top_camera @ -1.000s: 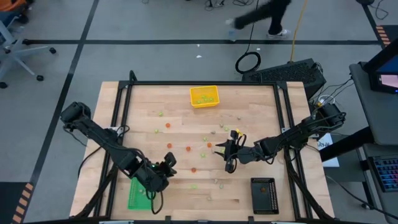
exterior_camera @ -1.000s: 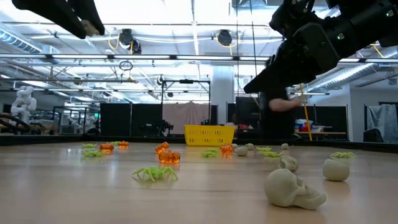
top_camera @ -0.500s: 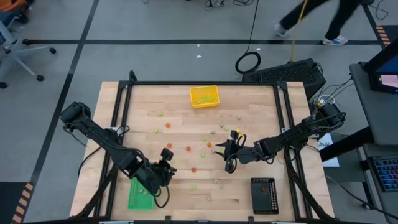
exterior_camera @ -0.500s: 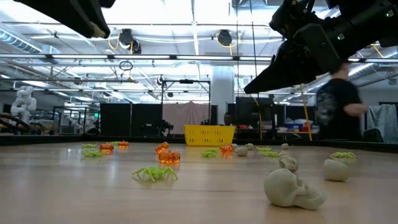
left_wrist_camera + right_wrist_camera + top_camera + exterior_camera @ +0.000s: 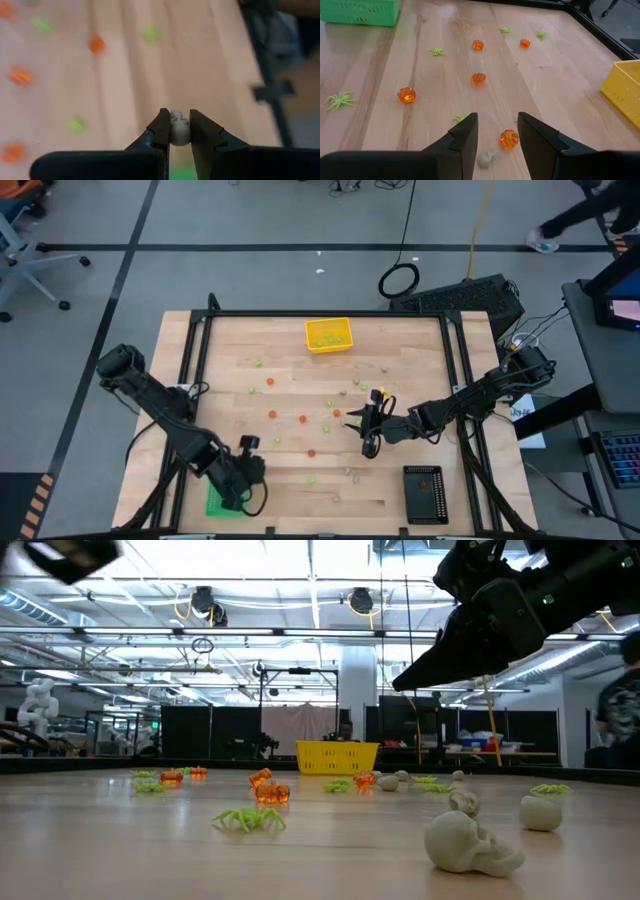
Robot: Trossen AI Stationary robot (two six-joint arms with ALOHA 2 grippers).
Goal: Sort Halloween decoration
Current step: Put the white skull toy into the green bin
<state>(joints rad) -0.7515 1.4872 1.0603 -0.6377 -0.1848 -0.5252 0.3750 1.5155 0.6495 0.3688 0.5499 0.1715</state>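
Small Halloween decoration pieces lie scattered on the wooden table (image 5: 420, 350): orange pumpkins (image 5: 406, 94), light green spiders (image 5: 248, 819) and pale skulls (image 5: 470, 843). My left gripper (image 5: 177, 120) hangs near the table's near-left corner, above the edge of the green tray (image 5: 213, 502), shut on a pale piece (image 5: 179, 132). My right gripper (image 5: 368, 432) hovers open over the table's middle right. A pale piece (image 5: 485, 159) and an orange pumpkin (image 5: 508, 138) lie on the wood below its gap. My left gripper pinches the pale piece by its two sides (image 5: 172, 135) between the free ends of its two fingers (image 5: 161, 127). The fingers slant down from above. The piece is lifted clear of the table.
A yellow tray (image 5: 328, 335) with green pieces stands at the far middle, and a black tray (image 5: 425, 493) at the near right. The table's black frame rails (image 5: 200, 360) run along its sides. A person (image 5: 620, 710) stands in the room behind.
My left gripper has swung toward the table's near-left corner, over the green tray, and has rolled about its own axis, still shut on the pale piece. In the room beyond the table's far edge, a person has walked toward the right.
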